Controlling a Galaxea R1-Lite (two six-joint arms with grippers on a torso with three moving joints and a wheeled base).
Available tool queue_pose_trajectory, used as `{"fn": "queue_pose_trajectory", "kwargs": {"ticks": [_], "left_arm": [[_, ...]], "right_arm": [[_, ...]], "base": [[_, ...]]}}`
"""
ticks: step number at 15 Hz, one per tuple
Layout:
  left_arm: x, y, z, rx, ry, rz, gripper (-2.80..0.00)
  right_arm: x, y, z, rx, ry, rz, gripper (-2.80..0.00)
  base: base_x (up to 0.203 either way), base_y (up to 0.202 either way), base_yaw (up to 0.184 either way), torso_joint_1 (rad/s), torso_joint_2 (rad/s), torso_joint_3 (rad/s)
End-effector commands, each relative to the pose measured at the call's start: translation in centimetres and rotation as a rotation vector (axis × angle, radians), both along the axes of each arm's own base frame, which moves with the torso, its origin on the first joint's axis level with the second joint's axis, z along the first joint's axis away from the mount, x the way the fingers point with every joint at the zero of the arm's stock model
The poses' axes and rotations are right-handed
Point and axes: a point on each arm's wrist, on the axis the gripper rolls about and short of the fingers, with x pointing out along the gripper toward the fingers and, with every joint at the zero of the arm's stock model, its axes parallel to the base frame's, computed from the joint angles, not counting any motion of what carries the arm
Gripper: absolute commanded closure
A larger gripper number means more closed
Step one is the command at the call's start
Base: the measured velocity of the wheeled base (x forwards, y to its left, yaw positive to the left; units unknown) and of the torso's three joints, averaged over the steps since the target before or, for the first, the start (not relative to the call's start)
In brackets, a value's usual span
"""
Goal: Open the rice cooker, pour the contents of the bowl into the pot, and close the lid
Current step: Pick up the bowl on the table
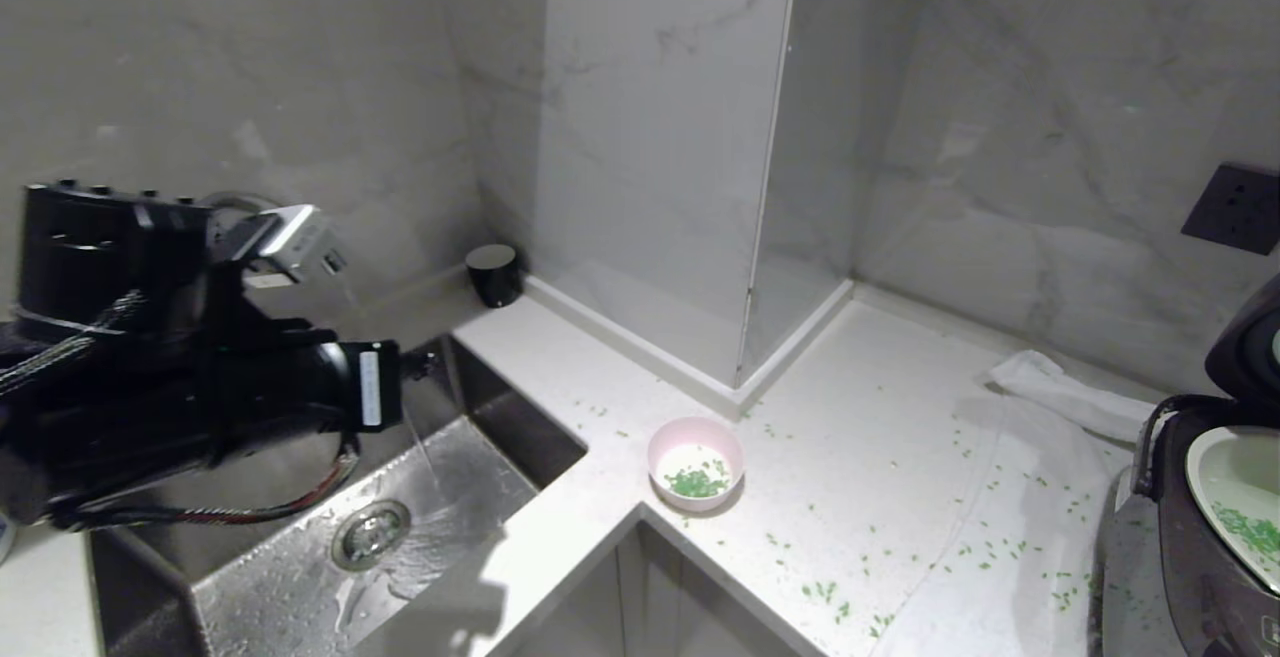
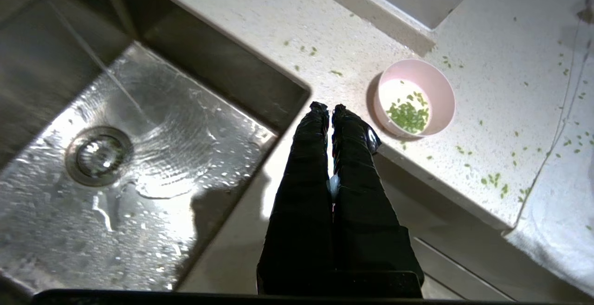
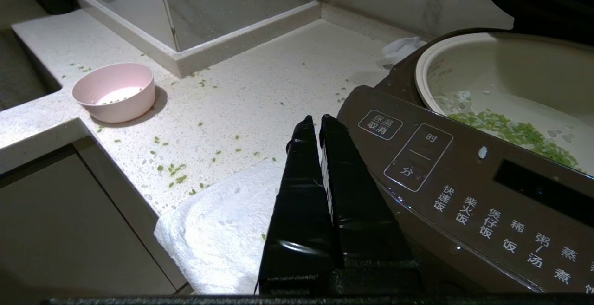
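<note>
The cooker [image 3: 464, 193] is open at the table's right end, with grains [image 3: 510, 131] in its pot [image 3: 464, 68]. The bowl [image 1: 696, 461] stands upright, mouth up, near the sink [image 1: 300, 577] corner. The left gripper [image 2: 328, 107], fingers closed and empty, should open and take the rim gently. The right gripper [image 3: 314, 120] is closed beside the cooker.

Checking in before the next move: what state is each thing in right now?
Lid: open, raised.
Pot: in the cooker, some green grains inside.
Bowl: upright on the counter, grains still in it.
Counter: strewn with spilled grains.
Tap: running into the sink.
Left gripper: shut, empty, over the sink, left of the bowl.
Right gripper: shut, empty, by the cooker's front.
</note>
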Motion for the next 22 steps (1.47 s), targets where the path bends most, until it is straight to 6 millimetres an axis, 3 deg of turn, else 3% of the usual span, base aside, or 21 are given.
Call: {"fn": "queue_pose_trajectory", "kwargs": {"ticks": [1,8,12,15,16,22], "left_arm": [[4.6,-4.4,-3.0,0.051,0.121,-0.030,0.00],[11.8,-11.0,-7.3,0.077,0.240,-0.050,0.00],[14.4,-12.8,-9.6,0.027,0.302,-0.069,0.00],[14.8,-13.8,-10.1,0.027,0.313,-0.084,0.00],[15.0,-14.1,-10.4,0.026,0.317,-0.085,-2.80],[14.9,-16.2,-12.4,0.007,0.376,-0.084,-2.80]], "right_arm": [[0.0,0.0,0.0,-0.001,0.002,0.001,0.00],[0.0,0.0,0.0,-0.001,0.002,0.001,0.00],[0.0,0.0,0.0,0.001,0.002,0.001,0.00],[0.0,0.0,0.0,0.001,0.002,0.001,0.00],[0.0,0.0,0.0,0.001,0.002,0.001,0.00],[0.0,0.0,0.0,0.001,0.002,0.001,0.00]], "base": [[0.000,0.000,0.000,0.000,0.00,0.000],[0.000,0.000,0.000,0.000,0.00,0.000],[0.000,0.000,0.000,0.000,0.00,0.000],[0.000,0.000,0.000,0.000,0.00,0.000],[0.000,0.000,0.000,0.000,0.00,0.000],[0.000,0.000,0.000,0.000,0.00,0.000]]}}
